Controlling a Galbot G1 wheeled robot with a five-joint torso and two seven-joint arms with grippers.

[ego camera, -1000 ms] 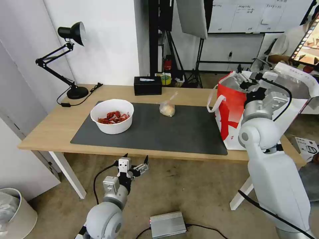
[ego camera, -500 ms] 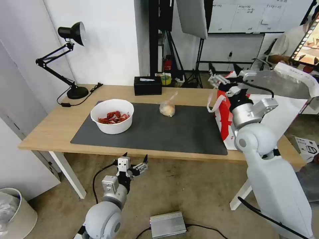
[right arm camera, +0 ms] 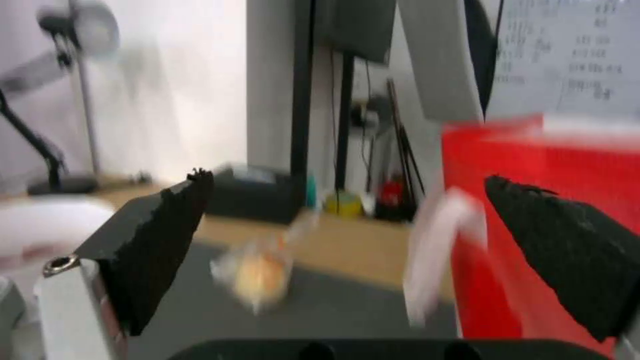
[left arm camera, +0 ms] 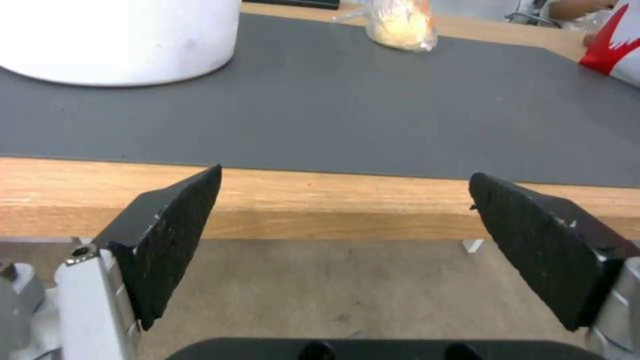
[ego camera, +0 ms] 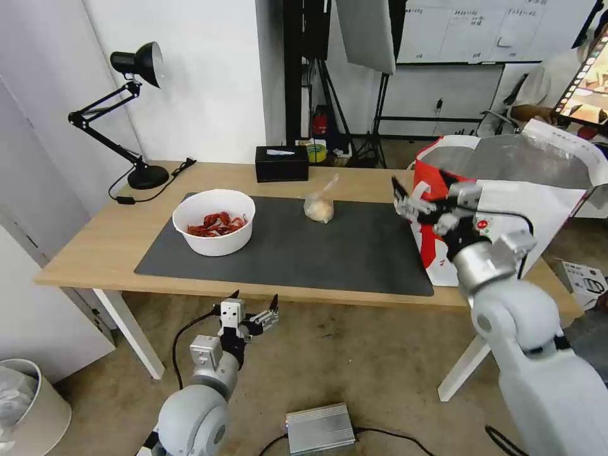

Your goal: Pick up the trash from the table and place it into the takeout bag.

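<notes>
Beside the takeout bag (ego camera: 500, 190), your right gripper (ego camera: 423, 197) hangs empty, fingers apart; the knotted bag (ego camera: 318, 207) lies well apart. Below the table (ego camera: 95, 247) edge, your left gripper (ego camera: 255, 305) waits, fingers spread.

Bright even indoor light, soft shadows, right wrist view motion-blurred, head view sharp

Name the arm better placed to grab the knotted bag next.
Probably the right: its open tool hangs above the table near the knotted bag; the left tool sits below the table's front edge.
</notes>
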